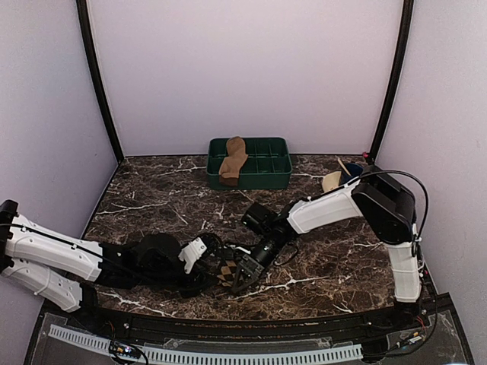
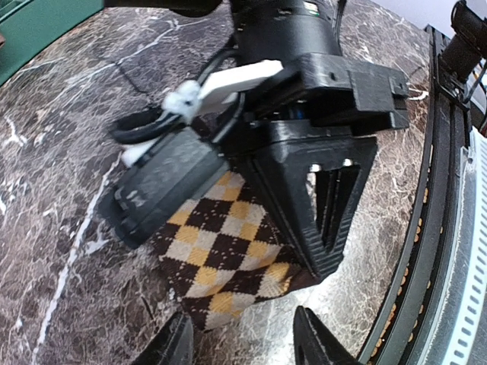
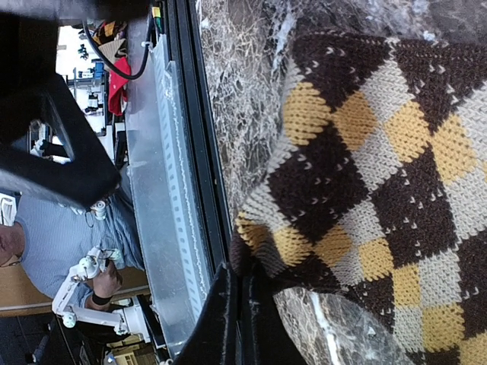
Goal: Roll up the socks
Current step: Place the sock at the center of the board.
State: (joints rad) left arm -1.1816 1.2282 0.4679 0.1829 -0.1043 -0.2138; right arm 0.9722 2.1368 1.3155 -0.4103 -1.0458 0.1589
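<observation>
Marble-patterned dark tabletop bears the argyle sock, lavender walls around.

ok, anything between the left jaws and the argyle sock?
Nothing visible. In the left wrist view, the near end of the argyle sock lies right at the open left jaws. The right jaws are at its right corner, not in the path.

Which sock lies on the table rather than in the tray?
The brown-and-tan argyle sock, flat on the marble table; the plain tan sock sits in the green tray.
</observation>
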